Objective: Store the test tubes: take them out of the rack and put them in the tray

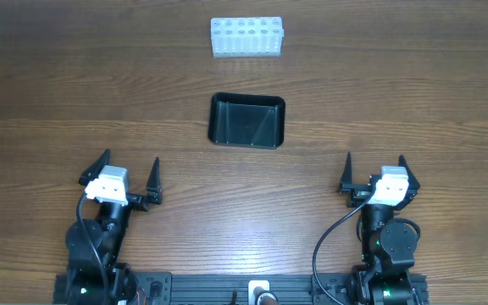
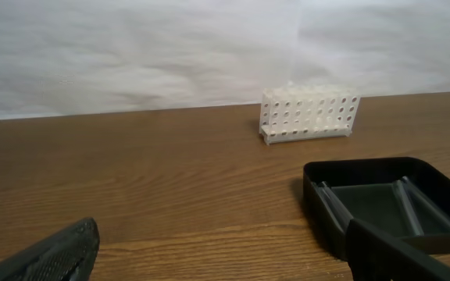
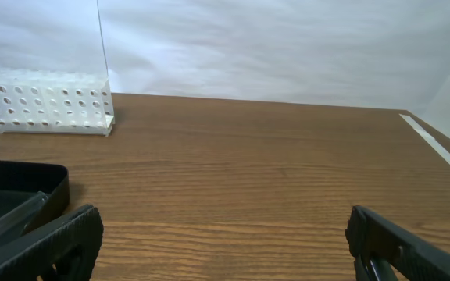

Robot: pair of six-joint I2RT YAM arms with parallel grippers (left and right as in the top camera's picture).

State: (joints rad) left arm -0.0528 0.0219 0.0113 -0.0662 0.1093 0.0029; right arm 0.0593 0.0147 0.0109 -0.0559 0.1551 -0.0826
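White rack (image 1: 246, 37) stands far back on the tabletop (image 1: 58, 85), against a white wall (image 2: 131, 47). Black tray (image 1: 214, 127) sits before it, clear tubes (image 2: 406, 207) lying inside. Left claw (image 1: 131, 156) and right claw (image 1: 374, 156) gape apart, nothing between them and the tray.

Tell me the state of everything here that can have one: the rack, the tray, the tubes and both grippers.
Test tube rack: upright on the table; cannot tell whether it holds any tubes.
Black tray: right way up, with clear test tubes in it.
Test tubes: lying flat in the tray.
Left gripper: open, empty.
Right gripper: open, empty.
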